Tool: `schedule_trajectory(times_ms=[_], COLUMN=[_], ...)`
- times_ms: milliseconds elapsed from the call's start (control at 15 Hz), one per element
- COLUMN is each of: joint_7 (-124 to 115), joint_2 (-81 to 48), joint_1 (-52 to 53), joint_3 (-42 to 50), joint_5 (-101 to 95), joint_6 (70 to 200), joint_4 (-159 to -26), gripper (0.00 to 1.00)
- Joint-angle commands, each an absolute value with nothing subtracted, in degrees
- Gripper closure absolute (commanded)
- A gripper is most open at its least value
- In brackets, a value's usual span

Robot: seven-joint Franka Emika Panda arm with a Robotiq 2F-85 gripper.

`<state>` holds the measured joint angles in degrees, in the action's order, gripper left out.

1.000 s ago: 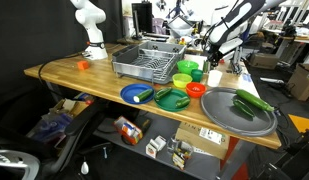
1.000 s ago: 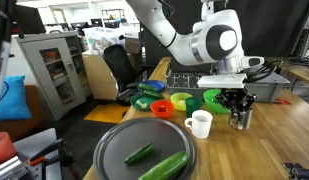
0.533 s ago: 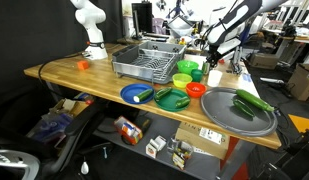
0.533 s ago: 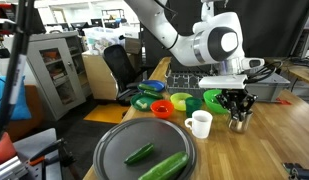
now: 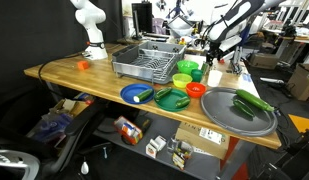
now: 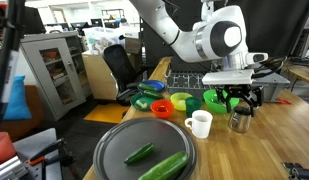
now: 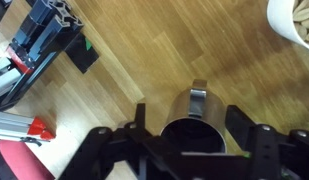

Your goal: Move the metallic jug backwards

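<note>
The metallic jug [image 6: 240, 121] stands upright on the wooden table, just right of a white mug [image 6: 199, 124]. My gripper [image 6: 240, 104] hangs directly over it, open, its fingers spread to either side of the jug's top. In the wrist view the jug [image 7: 191, 128] sits between the two black fingers [image 7: 237, 122] with a gap on each side, its handle pointing up in the picture. In an exterior view the gripper [image 5: 214, 56] is at the far side of the table and the jug is too small to make out.
A round grey tray [image 6: 112, 150] with two cucumbers lies near the table's front edge. Green bowls and a red bowl [image 6: 162, 107] sit left of the mug. A dish rack [image 5: 149, 58], blue plate [image 5: 136, 94] and green plate are further along.
The jaws have opened off the jug, which now stands free on the table. The gripper has lifted slightly above it.
</note>
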<state>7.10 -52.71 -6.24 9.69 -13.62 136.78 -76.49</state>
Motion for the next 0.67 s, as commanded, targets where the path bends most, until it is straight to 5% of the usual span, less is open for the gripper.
schedule_trajectory(times_ms=[0, 600], joint_7=[10.32, 20.36], joint_2=[-45.15, -24.74], joint_1=[-6.12, -10.65], joint_3=[9.74, 4.93], joint_5=[-16.31, -13.20], joint_6=[140.06, 148.12], joint_4=[-86.74, -117.74], gripper=[0.00, 0.00])
